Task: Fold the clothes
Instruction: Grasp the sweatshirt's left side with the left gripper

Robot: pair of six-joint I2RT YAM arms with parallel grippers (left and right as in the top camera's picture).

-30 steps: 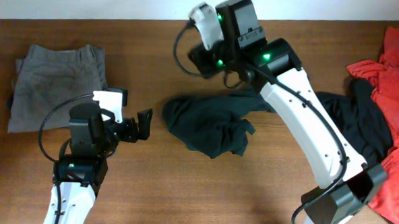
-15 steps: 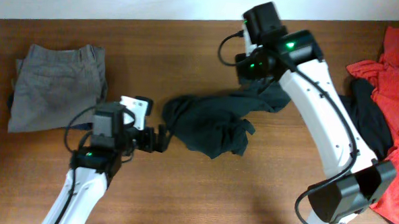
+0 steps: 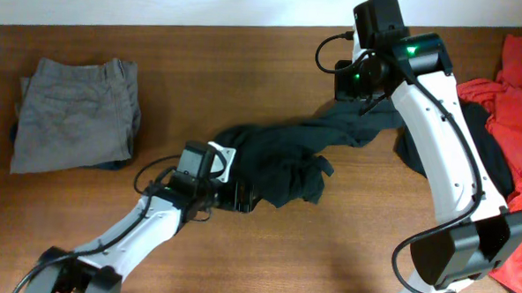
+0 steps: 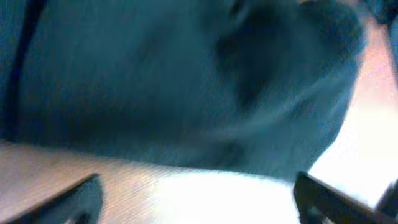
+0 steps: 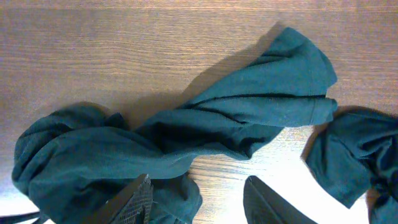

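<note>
Overhead view, read from the robot's side of the brown wooden desk point(image 3: 264, 270) toward its far edge. The left arm extends from the near left corner. The left gripper point(image 3: 244, 199) sits low at the near left edge of a crumpled dark teal-black cloth garment point(image 3: 278, 165), its fingers spread wide. The left wrist view is blurred, but it shows both fingertips well apart, bare desk between them, and the cloth just beyond and not pinched.

The garment lies at mid-desk as a bunched heap, and a twisted band of its cloth runs up and to the right. That band ends just beside a black cloth garment point(image 3: 472, 160). The black garment lies partly beneath the right arm and against a red cloth garment point(image 3: 514, 105) heaped along the right edge.

The right gripper point(image 5: 202, 200) hangs above the far end of the band. The right wrist view shows its fingers parted and holding nothing, with the cloth lying on the desk below. At the far left, well apart from the others, rests a folded grey-brown cloth garment point(image 3: 77, 112), flat and roughly rectangular.
</note>
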